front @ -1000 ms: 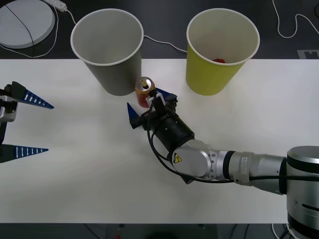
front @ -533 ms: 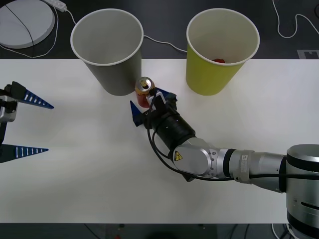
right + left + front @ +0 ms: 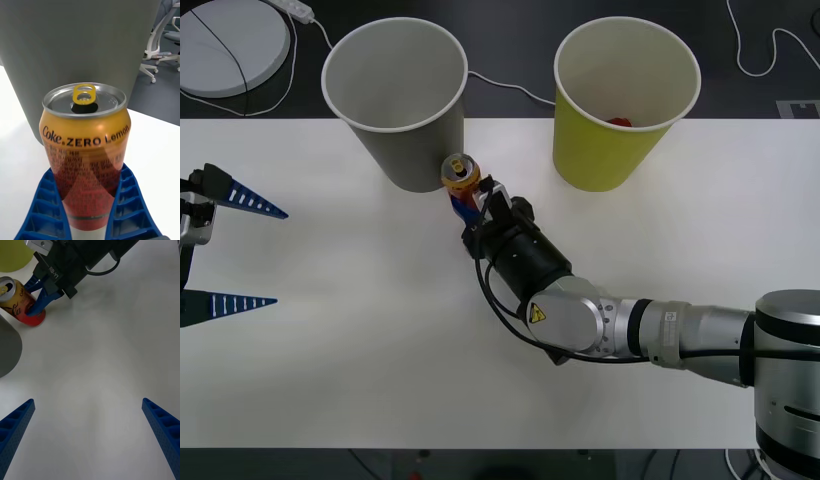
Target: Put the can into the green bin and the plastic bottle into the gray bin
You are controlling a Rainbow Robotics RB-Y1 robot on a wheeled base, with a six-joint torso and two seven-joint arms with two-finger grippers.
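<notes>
Compared with 0.5 s ago, the right gripper (image 3: 467,207) has narrowed from a straddling stance to a grip on the can (image 3: 461,178), and the can now leans toward the gray bin (image 3: 395,100), its top shifted slightly that way. We read the right wrist view as showing both blue ribbed fingers (image 3: 131,210) pressed against the lower red part of the can (image 3: 87,150), 1 on each side, with the gold-orange band and the opened top above them. The can rests close against the wall of the gray bin (image 3: 78,41), on the white table (image 3: 330,330), well apart from the green bin (image 3: 627,100), which already holds something red that we cannot identify. We judge the can to be light and thin-walled, probably empty since its mouth is open, so it should lift easily but could dent or slip on its smooth curved side; the low grip leaves it top-heavy, and a hold nearer mid-height would seem steadier to us. The left gripper (image 3: 225,250) waits at the table's left edge, its fingers (image 3: 17,427) spread wide with nothing between them.
</notes>
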